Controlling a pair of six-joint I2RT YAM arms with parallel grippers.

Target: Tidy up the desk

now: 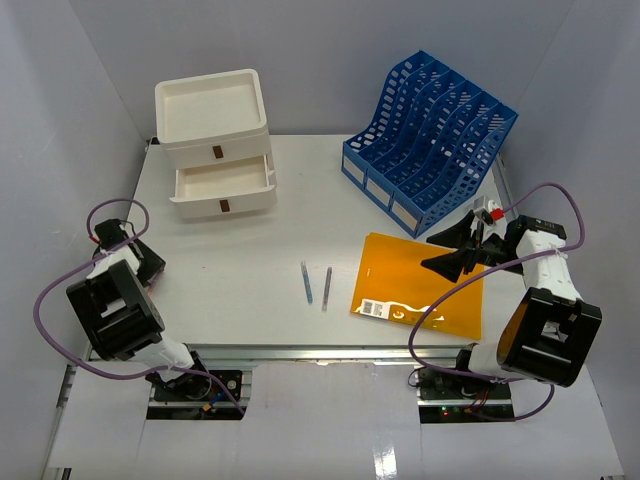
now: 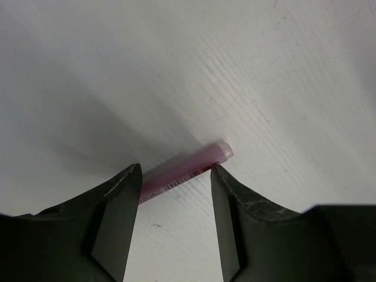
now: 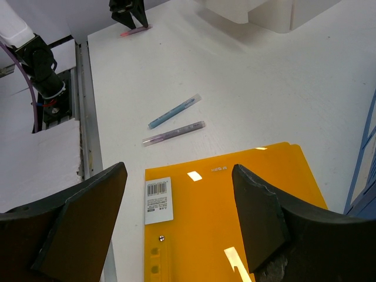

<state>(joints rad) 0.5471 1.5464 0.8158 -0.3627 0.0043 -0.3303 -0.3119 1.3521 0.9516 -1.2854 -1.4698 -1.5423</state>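
At the far left of the counter [image 1: 250, 225], which spreads white beneath both arms, your left hand [image 2: 176, 173] hangs low with its jaws apart and nothing clamped; the pink pen [image 2: 200, 163] lies on the surface just past the fingertips, slanting from behind one finger to its cap end beside the other; its long axis seems to run more along the closing line than across it, so you probably want a wrist turn before squeezing; the counter's left edge is near, so room there is thin; rightward, the white drawer box [image 1: 215, 140] stands at the back with one drawer pulled out; a blue pen [image 1: 307, 283] and a purple pen [image 1: 327, 288] lie side by side mid-counter, well apart from either hand; the orange folder [image 1: 420, 290] lies flat under your right hand [image 3: 179, 170], jaws wide and empty; the blue file rack [image 1: 430, 140] stands just behind it
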